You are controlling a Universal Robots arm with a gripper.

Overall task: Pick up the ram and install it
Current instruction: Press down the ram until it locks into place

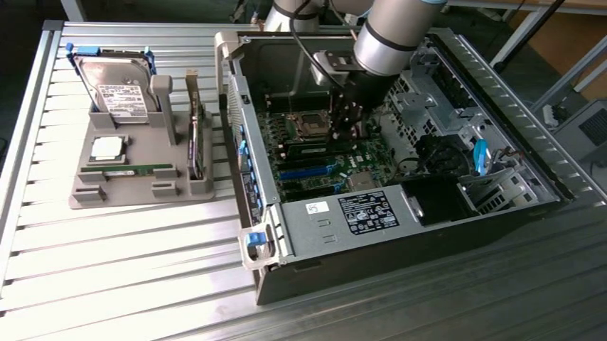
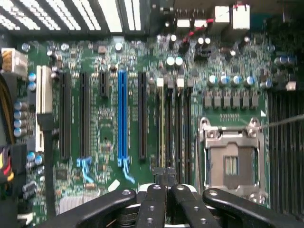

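Lying flat along the near groove of the gray holder (image 1: pixel 85 199), the ram (image 1: pixel 128 169) shows as a thin green stick with a pale label, well apart from the gripper (image 1: pixel 347 133). The same holder carries a hard drive (image 1: pixel 119 89) propped at its far end, a square silver CPU chip (image 1: pixel 106 148) in the middle, and an expansion card (image 1: pixel 196 142) standing on edge along the side nearest the computer case (image 1: pixel 313 234). In the exterior view the arm (image 1: pixel 394 35) reaches down into the open case, its dark gripper hanging over the motherboard (image 1: pixel 318 170) beside the CPU socket (image 1: pixel 308 124). The wrist view gives what that angle hides: the gripper (image 2: pixel 166 173) is clenched, its black fingers (image 2: pixel 154 199) pressed together with nothing between them, their tips poised above the near ends of the memory slots (image 2: pixel 178 128). Beside these run the socket (image 2: pixel 230 161), long black card slots and one blue slot (image 2: pixel 122 114). Whether a stick sits in the palest memory slot cannot be told. Holder and case rest on a table (image 1: pixel 124 270) of ribbed aluminium slats, brightly lit at the exterior view's left. Metal frame bars (image 1: pixel 517 32) rise beyond the table's far edge.
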